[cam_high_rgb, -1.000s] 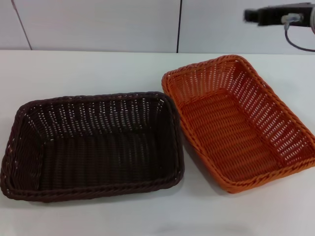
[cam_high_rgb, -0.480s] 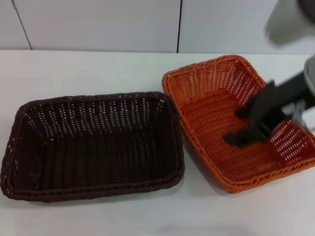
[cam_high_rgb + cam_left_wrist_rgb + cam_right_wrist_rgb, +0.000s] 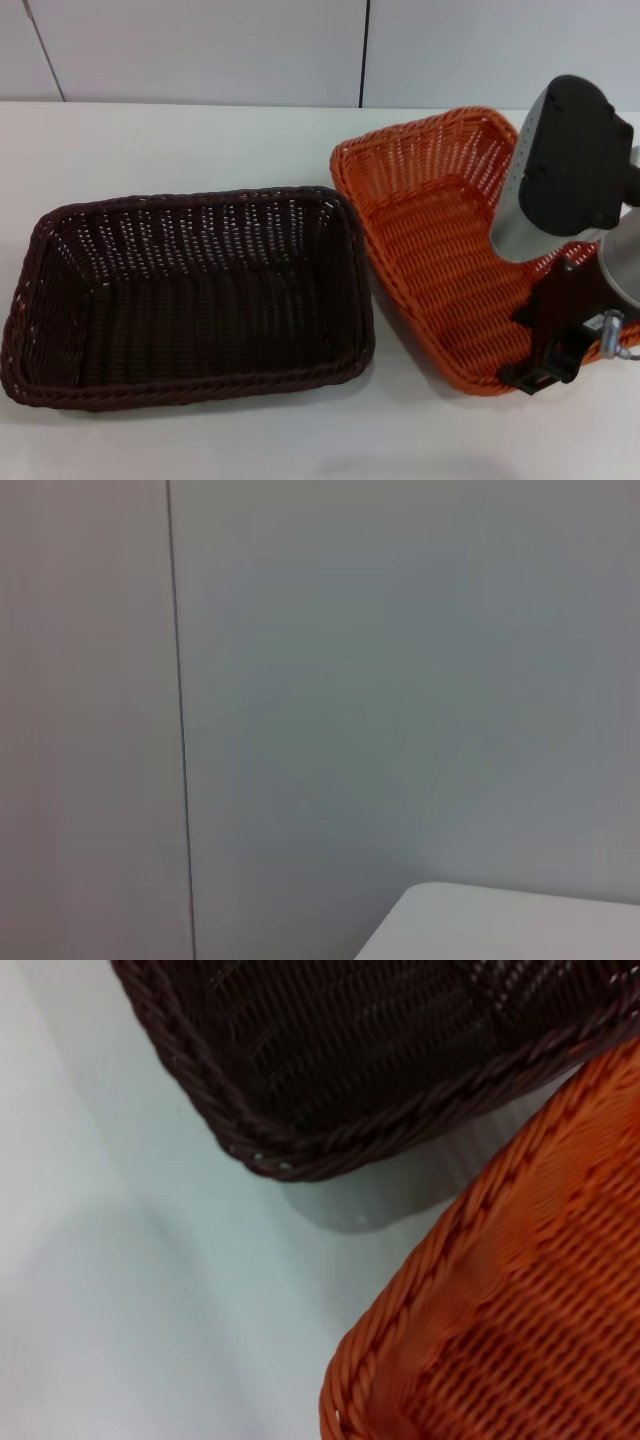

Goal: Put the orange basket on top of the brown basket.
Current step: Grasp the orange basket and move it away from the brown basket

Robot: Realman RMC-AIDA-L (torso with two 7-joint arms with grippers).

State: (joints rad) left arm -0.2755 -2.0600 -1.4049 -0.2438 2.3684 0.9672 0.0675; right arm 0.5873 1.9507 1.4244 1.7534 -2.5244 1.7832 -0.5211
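The orange basket lies on the white table at the right, its inside up. The brown basket lies just left of it, a narrow gap between their rims. My right gripper is low over the middle of the orange basket's front rim, and my arm hides its near right corner. The right wrist view shows the orange basket's braided rim close up and a corner of the brown basket beyond a strip of table. My left gripper is out of view.
The white table runs to a pale panelled wall at the back. The left wrist view shows only that wall and a table corner.
My right arm has come down from the upper right, across the inside of the orange basket, to the middle of its front rim. The brown basket has not moved.
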